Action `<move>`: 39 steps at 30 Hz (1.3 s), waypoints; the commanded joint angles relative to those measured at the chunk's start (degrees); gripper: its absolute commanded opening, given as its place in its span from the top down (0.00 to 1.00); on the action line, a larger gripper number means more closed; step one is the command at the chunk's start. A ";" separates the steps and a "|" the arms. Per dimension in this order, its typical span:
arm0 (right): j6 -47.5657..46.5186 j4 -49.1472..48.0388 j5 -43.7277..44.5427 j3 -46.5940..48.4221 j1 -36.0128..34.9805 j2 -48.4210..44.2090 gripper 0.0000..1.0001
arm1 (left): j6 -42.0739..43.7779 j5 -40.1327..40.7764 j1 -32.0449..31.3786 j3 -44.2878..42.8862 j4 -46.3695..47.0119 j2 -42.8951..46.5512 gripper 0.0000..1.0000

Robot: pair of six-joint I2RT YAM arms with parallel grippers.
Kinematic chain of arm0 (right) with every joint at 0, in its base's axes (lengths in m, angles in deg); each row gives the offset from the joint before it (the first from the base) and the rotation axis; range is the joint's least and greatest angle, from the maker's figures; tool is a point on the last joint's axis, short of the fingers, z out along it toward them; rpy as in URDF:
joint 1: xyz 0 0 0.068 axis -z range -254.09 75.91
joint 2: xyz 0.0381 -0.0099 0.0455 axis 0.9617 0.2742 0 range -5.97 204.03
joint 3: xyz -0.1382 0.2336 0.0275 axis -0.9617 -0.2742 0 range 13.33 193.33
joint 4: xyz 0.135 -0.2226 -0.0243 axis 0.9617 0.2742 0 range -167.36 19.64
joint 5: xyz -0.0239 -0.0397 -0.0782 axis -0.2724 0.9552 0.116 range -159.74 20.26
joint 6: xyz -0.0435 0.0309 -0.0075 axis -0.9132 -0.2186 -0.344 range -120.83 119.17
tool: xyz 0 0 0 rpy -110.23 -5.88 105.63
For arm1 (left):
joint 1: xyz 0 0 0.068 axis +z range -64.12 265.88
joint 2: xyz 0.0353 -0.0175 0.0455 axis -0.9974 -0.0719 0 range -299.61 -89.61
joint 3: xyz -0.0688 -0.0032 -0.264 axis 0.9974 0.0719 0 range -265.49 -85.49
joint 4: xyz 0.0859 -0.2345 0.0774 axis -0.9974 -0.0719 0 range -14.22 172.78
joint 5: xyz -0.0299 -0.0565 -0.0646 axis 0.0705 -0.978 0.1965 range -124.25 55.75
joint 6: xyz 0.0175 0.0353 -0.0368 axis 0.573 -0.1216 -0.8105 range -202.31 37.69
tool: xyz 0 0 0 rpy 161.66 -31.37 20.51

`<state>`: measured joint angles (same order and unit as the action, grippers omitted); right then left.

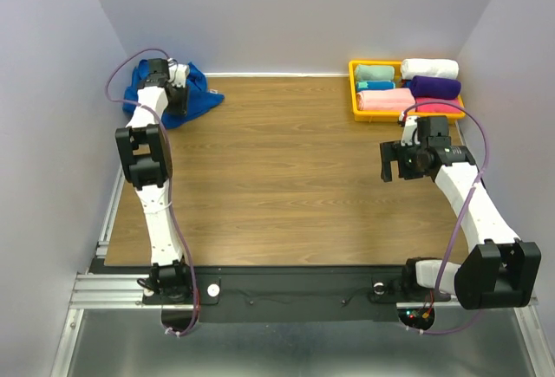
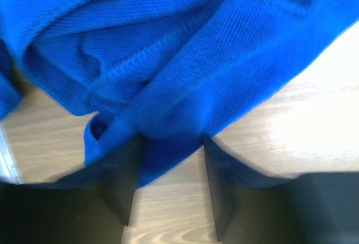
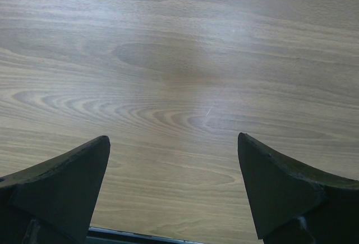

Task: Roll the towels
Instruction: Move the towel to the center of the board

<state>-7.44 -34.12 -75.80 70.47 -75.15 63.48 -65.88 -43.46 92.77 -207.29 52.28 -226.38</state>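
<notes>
Top view: towels lie as one crumpled blue heap, upper left of frame, on the table. You can't split the two by eye. Left gripper is down in the heap. Right gripper hangs mid-right, well apart from the cloth, w/ nothing in it. Yellow tray, upper right, isn't your concern.

Left wrist view: towels fill the upper frame. Left gripper has its jaws partway apart, astride a fold at lower centre. It's blurred, so you can't tell if they bite.

Right wrist view: right gripper has its jaws wide, over bare wood only.

Handling, my read: light, limp, knit w/ decent friction, nothing fragile. The cloth will drape and drag its neighbour, so go for a hemmed edge or corner, not a mid-heap bunch.
</notes>
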 commanded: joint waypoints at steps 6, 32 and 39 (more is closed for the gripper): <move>-2.00 0.78 -2.09 3.06 0.09 -0.98 0.00 | 9.14 -11.59 -2.58 23.24 -7.81 20.29 1.00; -2.09 3.69 -34.88 8.42 -0.26 12.28 0.30 | 10.12 -26.21 -25.64 37.87 -6.85 46.95 0.33; 0.28 -2.46 -29.99 16.32 -14.47 20.28 0.35 | 10.12 -27.96 -8.67 31.62 -10.54 40.45 0.34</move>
<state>-7.88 -31.43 -106.58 80.83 -81.24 80.83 -56.09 -70.23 78.13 -173.00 44.15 -184.11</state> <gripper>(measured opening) 0.654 0.658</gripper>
